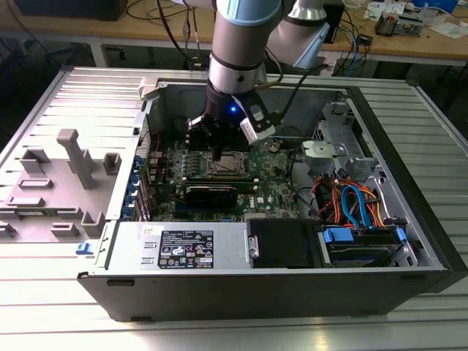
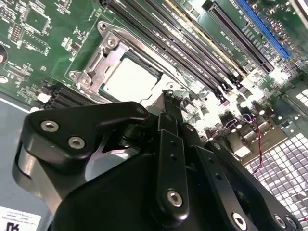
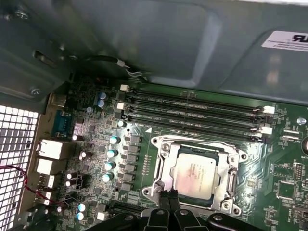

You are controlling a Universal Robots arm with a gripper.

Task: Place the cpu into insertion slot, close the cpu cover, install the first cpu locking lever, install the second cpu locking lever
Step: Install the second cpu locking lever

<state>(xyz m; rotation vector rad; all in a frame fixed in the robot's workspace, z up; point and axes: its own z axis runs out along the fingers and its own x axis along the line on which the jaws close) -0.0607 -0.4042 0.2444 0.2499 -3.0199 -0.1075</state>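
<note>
Seated flat in the insertion slot (image 3: 197, 173), the cpu (image 3: 195, 174), cover (image 3: 163, 168) framing it; fingers (image 3: 169, 197) pinched together, empty, tips just beside the socket edge, likely for the lever.

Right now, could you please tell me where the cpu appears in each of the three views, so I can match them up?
Exterior view: the cpu sits mid-motherboard inside the open case, directly under the claw.
Second wrist view: the cpu lies in its silvery frame just beyond the claw's tip.
First wrist view: the cpu lies in the frame just past the claw's tip.
Shared landmark: the memory slots running alongside the socket.
</note>
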